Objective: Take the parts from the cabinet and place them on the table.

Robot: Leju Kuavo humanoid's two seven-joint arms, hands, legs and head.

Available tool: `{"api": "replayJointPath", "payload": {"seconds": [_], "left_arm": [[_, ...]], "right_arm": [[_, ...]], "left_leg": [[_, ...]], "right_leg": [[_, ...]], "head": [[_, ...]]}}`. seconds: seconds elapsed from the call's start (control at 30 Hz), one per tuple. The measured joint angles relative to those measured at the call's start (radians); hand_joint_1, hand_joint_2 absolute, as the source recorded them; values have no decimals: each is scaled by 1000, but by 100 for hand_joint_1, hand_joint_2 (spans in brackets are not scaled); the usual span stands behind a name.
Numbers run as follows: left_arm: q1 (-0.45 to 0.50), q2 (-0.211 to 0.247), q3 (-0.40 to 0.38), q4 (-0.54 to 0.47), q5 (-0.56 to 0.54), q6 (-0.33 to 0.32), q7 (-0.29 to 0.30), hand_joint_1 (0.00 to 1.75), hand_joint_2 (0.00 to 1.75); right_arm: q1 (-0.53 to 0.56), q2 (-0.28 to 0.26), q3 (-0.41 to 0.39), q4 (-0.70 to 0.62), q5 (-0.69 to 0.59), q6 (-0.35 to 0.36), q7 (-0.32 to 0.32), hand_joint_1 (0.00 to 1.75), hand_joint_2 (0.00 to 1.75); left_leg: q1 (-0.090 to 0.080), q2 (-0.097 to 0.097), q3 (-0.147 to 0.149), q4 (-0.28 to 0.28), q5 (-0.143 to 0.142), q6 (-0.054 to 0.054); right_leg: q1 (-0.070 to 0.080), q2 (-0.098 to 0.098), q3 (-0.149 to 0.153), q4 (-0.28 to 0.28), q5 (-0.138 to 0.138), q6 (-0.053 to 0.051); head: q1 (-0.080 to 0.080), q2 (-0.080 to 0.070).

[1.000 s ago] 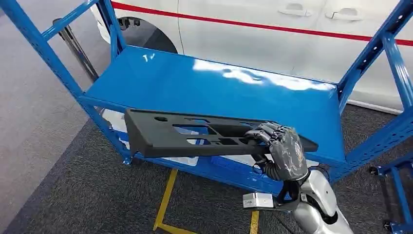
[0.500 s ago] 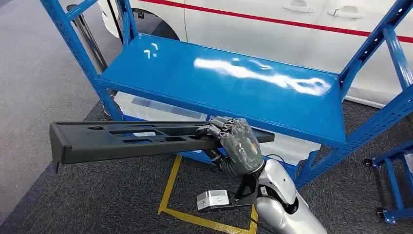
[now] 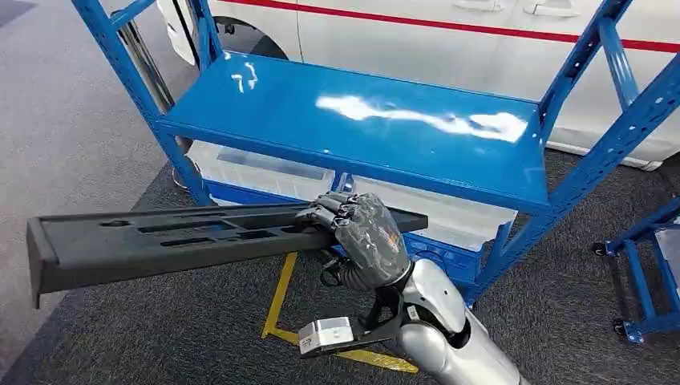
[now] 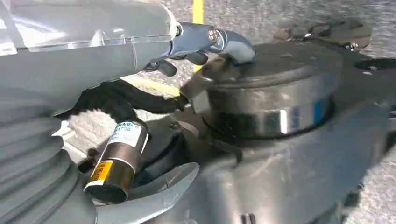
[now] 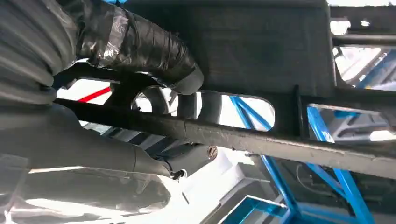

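The robot's right hand (image 3: 365,241) grips a long black plastic panel with cut-out slots (image 3: 176,241), fingers (image 3: 325,215) curled over its upper edge near one end. The panel hangs level in front of the blue metal shelving rack (image 3: 361,128), clear of its shelf. From beneath, the right wrist view shows the taped thumb (image 5: 140,51) pressed under the panel (image 5: 261,56). The left hand is open. Since a second ago, the panel has come out from the rack.

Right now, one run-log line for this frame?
right hand: grips black slotted panel | panel: clear of blue rack | left hand: open
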Motion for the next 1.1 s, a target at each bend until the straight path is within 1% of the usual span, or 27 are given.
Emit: {"api": "replayJointPath", "payload": {"seconds": [0.03, 0.07, 0.13, 0.2, 0.23, 0.27, 0.3, 0.33, 0.4, 0.43, 0.47, 0.53, 0.57, 0.6, 0.63, 0.7, 0.73, 0.77, 0.8, 0.83, 0.9, 0.93, 0.97, 1.0, 1.03, 1.07, 1.1], "left_arm": [[2, -1, -8, -1, 2, 20, -2, 0, 175], [6, -1, -19, -1, 5, 33, -8, 0, 175], [9, -1, -39, -1, 11, 51, -19, 0, 175], [11, 0, -47, -1, 18, 59, -26, 0, 175], [10, 0, -50, -1, 23, 59, -29, 0, 175], [12, 0, -53, -1, 30, 59, -32, 0, 175], [12, 1, -56, -1, 36, 59, -35, 0, 175], [13, 1, -60, -1, 39, 59, -35, 0, 175], [15, 3, -66, -1, 42, 59, -36, 0, 175], [15, 3, -68, -1, 43, 59, -36, 0, 175], [15, 3, -69, -1, 44, 59, -37, 0, 175], [15, 3, -71, -1, 45, 59, -37, 0, 175], [15, 3, -72, -1, 47, 58, -37, 0, 175], [15, 3, -73, -1, 51, 58, -37, 0, 175], [15, 3, -74, -1, 53, 58, -37, 0, 175], [15, 3, -76, -1, 61, 58, -38, 0, 175], [15, 3, -79, -1, 65, 58, -38, 0, 175], [14, 3, -84, -1, 72, 58, -40, 0, 175], [14, 5, -87, -1, 78, 64, -45, 0, 175], [15, 9, -90, -1, 87, 72, -52, 0, 175], [16, 13, -99, -1, 103, 87, -56, 0, 175], [17, 17, -104, -1, 109, 95, -58, 0, 175], [19, 21, -112, -1, 117, 102, -60, 0, 175], [19, 26, -121, -1, 125, 106, -61, 0, 175], [18, 31, -127, -1, 129, 109, -61, 0, 175], [18, 35, -132, -1, 136, 112, -62, 0, 175], [19, 40, -138, -1, 144, 112, -62, 0, 175]], "right_arm": [[3, -10, -2, 0, -11, -3, -4, 175, 175], [8, -20, -5, -1, -21, -4, -12, 175, 175], [20, -40, -16, -2, -34, -4, -31, 175, 175], [26, -50, -29, -2, -41, -3, -45, 175, 175], [25, -53, -34, -2, -43, -3, -50, 175, 175], [25, -55, -39, -5, -44, -3, -54, 175, 175], [25, -56, -40, -5, -44, -3, -57, 175, 175], [24, -57, -41, -5, -44, -2, -59, 175, 175], [24, -59, -45, -5, -45, 0, -60, 175, 175], [25, -61, -47, -4, -45, 0, -60, 175, 175], [24, -63, -50, -4, -45, 1, -60, 175, 175], [24, -66, -51, -4, -46, 0, -60, 175, 175], [24, -66, -51, -4, -47, 1, -60, 175, 175], [25, -67, -51, -4, -47, 1, -60, 175, 175], [25, -68, -51, -4, -47, 2, -60, 175, 175], [23, -69, -51, -4, -48, 3, -60, 175, 175], [19, -69, -51, -4, -48, 3, -60, 175, 175], [12, -69, -51, -5, -48, 3, -60, 175, 175], [7, -69, -51, -5, -49, 3, -60, 175, 175], [4, -69, -52, -6, -52, 3, -60, 175, 175], [2, -71, -54, -7, -58, 5, -58, 175, 175], [3, -71, -54, -7, -60, 6, -58, 175, 175], [2, -72, -54, -7, -61, 7, -57, 175, 175], [-1, -72, -56, -7, -62, 8, -57, 175, 175], [-1, -72, -58, -7, -63, 11, -57, 175, 175], [-1, -72, -59, -7, -63, 15, -56, 175, 175], [-1, -73, -59, -5, -63, 19, -56, 175, 175]], "left_leg": [[3, 0, -14, 71, -48, -4], [5, 0, -22, 129, -67, -8], [12, 1, 0, 155, -16, -15], [18, 1, 88, 49, 56, -21], [22, -1, 151, -42, 46, -24], [12, -7, 193, -111, 8, -24], [10, -12, 187, -115, 3, -7], [10, -11, 176, -117, 6, -2], [4, -9, 165, -120, 24, 21], [9, -2, 154, -123, 39, 34], [8, -1, 140, -123, 51, 44], [5, -1, 113, -123, 75, 51], [2, 0, 95, -123, 88, 53], [-1, 0, 78, -121, 100, 53], [-5, 0, 64, -120, 111, 53], [-13, 0, 34, -120, 135, 52], [-15, 0, 25, -120, 145, 51], [-14, 0, 20, -119, 154, 49], [-17, 0, 17, -120, 162, 42], [-14, -2, 17, -125, 170, 34], [-10, -5, 18, -135, 187, 22], [-12, -8, 12, -129, 191, 19], [-12, -10, -1, -108, 151, 10], [-9, -10, -17, -58, 88, 2], [-7, -10, -35, 8, 33, -5], [-3, -10, -55, 83, -5, -13], [1, -9, -67, 139, -11, -20]], "right_leg": [[0, -1, -14, 3, 10, 3], [0, -3, -30, 7, 20, 5], [-4, -5, -62, 18, 37, 13], [-10, -4, -99, 39, 51, 23], [-12, -2, -115, 54, 56, 31], [-8, 2, -130, 66, 60, 37], [-7, 2, -133, 69, 68, 45], [-6, 3, -135, 68, 77, 50], [-12, 3, -136, 57, 97, 65], [-17, 6, -144, 68, 75, 69], [-16, 6, -158, 100, 13, 71], [-14, 9, -188, 232, -110, 74], [-14, 10, -199, 298, -143, 74], [-13, 10, -198, 342, -145, 73], [-12, 10, -183, 350, -122, 70], [-3, 11, -90, 262, -42, 53], [5, 11, -22, 176, -30, 37], [15, 11, 44, 78, -66, 17], [15, 9, 82, 7, -87, 15], [20, 9, 76, 6, -90, 17], [25, 6, 69, -1, -75, 7], [3, -2, 68, -20, -54, 4], [8, -10, 62, -26, -42, 4], [6, -18, 52, -26, -32, -8], [6, -24, 42, -25, -25, -2], [5, -32, 31, -22, -19, -2], [5, -42, 20, -18, -15, 0]], "head": [[0, 0], [0, 0], [0, 0], [0, 0], [0, 0], [-1, 0], [2, 0], [2, 0], [3, 0], [2, 0], [3, 0], [3, 0], [3, 0], [2, 0], [2, 0], [2, 0], [2, 0], [2, 0], [2, 0], [2, 0], [3, 0], [3, 0], [2, 0], [-2, 0], [-2, 0], [-2, 0], [-2, 0]]}}
